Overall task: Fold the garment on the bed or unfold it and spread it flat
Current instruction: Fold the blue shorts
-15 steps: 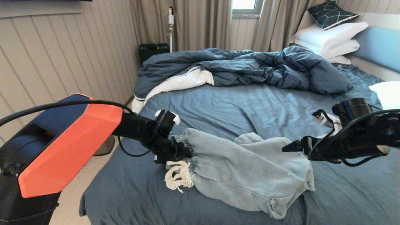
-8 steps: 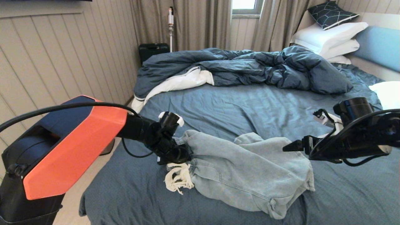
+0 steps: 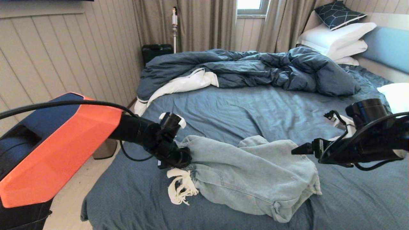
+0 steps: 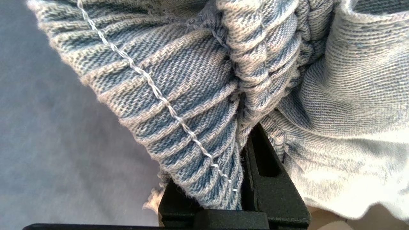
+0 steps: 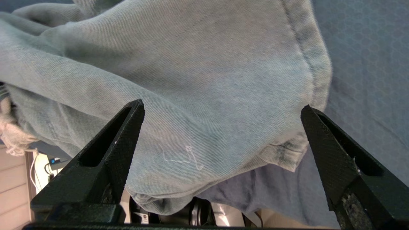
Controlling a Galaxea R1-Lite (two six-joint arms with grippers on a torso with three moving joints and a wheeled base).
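The pale blue denim-look shorts (image 3: 249, 175) lie crumpled on the near part of the bed (image 3: 249, 105), waistband toward the left. Their white frayed drawstring (image 3: 180, 187) hangs off the waistband end. My left gripper (image 3: 187, 158) is shut on the gathered waistband (image 4: 191, 105), whose ribbed cloth is pinched between the black fingers (image 4: 271, 179). My right gripper (image 3: 298, 150) hovers above the leg end of the shorts (image 5: 207, 80), open, with nothing between its spread fingers (image 5: 121, 137).
A rumpled dark blue duvet (image 3: 255, 68) with white lining lies across the far half of the bed. White pillows (image 3: 338, 40) are stacked at the light blue headboard (image 3: 388, 48). The bed's left edge borders a panelled wall (image 3: 64, 54) and a strip of floor.
The left gripper, still holding the waistband, has drawn it slightly left and lower, and the drawstring end has shifted with it. The right gripper has barely moved.
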